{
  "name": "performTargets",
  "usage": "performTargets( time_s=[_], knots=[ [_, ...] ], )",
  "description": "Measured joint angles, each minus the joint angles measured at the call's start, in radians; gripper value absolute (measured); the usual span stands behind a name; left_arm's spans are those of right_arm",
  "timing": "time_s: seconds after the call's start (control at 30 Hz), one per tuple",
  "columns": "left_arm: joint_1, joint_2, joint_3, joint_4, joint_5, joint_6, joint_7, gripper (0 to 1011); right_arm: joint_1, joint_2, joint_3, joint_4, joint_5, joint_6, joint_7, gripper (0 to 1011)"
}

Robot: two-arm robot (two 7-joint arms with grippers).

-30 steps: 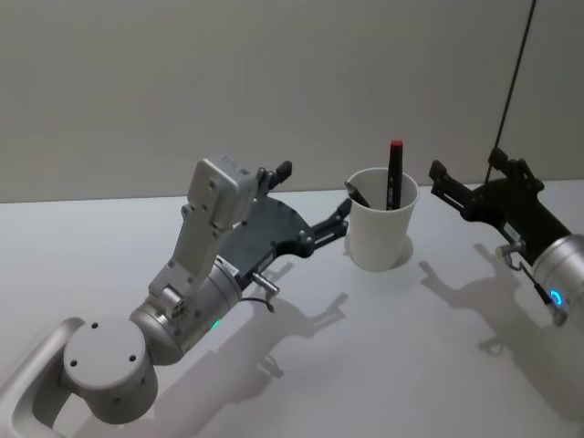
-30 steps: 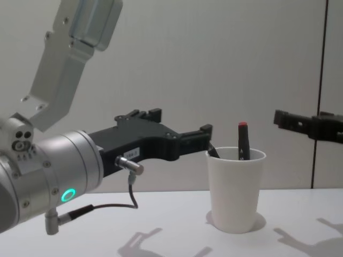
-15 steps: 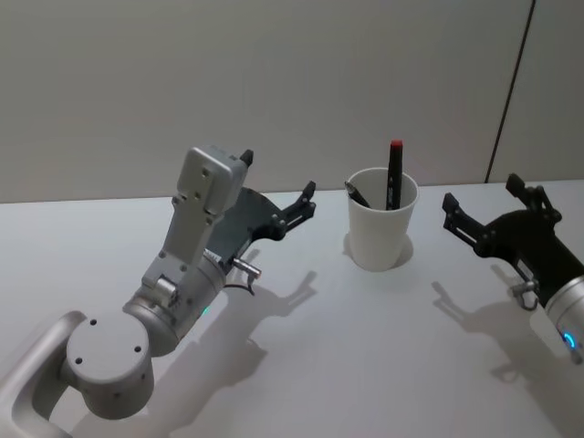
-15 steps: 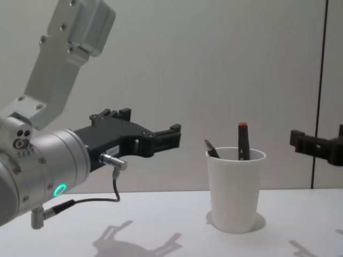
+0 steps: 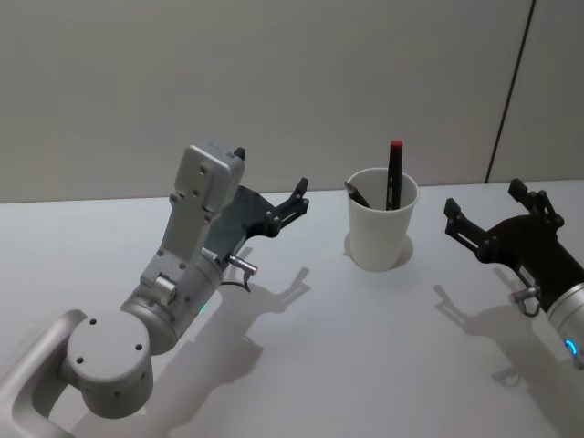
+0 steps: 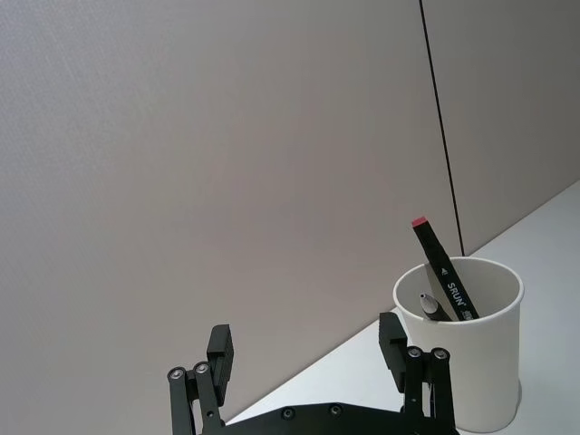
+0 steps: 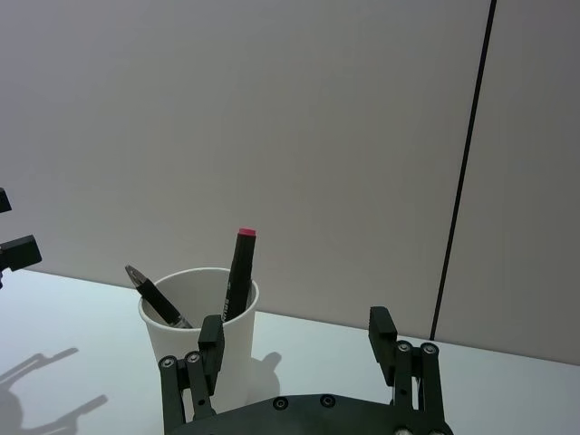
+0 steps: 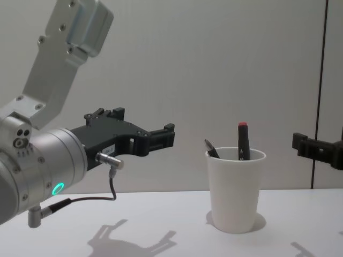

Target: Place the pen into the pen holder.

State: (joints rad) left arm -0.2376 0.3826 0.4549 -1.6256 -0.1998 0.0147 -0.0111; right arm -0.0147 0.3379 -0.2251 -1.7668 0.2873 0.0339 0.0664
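The pen holder (image 5: 381,228) is a white paper cup standing upright near the back of the table. Two pens lean in it: a black marker with a red cap (image 5: 395,173) and a shorter dark pen (image 5: 357,193). My left gripper (image 5: 270,173) hovers to the cup's left, open and empty, pointing toward it. On the cup's right my right gripper (image 5: 484,199) is open too, holding nothing. The left wrist view shows the cup (image 6: 467,372) and marker (image 6: 442,276) beyond the left gripper (image 6: 306,343). The right wrist view has the cup (image 7: 177,337) ahead of the right gripper (image 7: 297,331).
A plain white tabletop (image 5: 365,347) spreads under both arms, and a grey wall (image 5: 274,82) with a dark vertical seam rises right behind the cup. In the chest view the cup (image 8: 236,193) stands between the left gripper (image 8: 144,126) and the right gripper (image 8: 321,147).
My left gripper has drawn back leftward from the cup's rim. The right gripper has pulled away to the right and lower. The cup and both pens have stayed put.
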Motion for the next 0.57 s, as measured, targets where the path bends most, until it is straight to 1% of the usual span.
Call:
performTargets(
  time_s=[0.57],
  knots=[
    [0.0, 0.0, -0.001, -0.001, 0.0, -0.001, 0.0, 1001, 0.0, -0.001, -0.001, 0.0, 0.0, 0.0, 0.0, 1001]
  ],
)
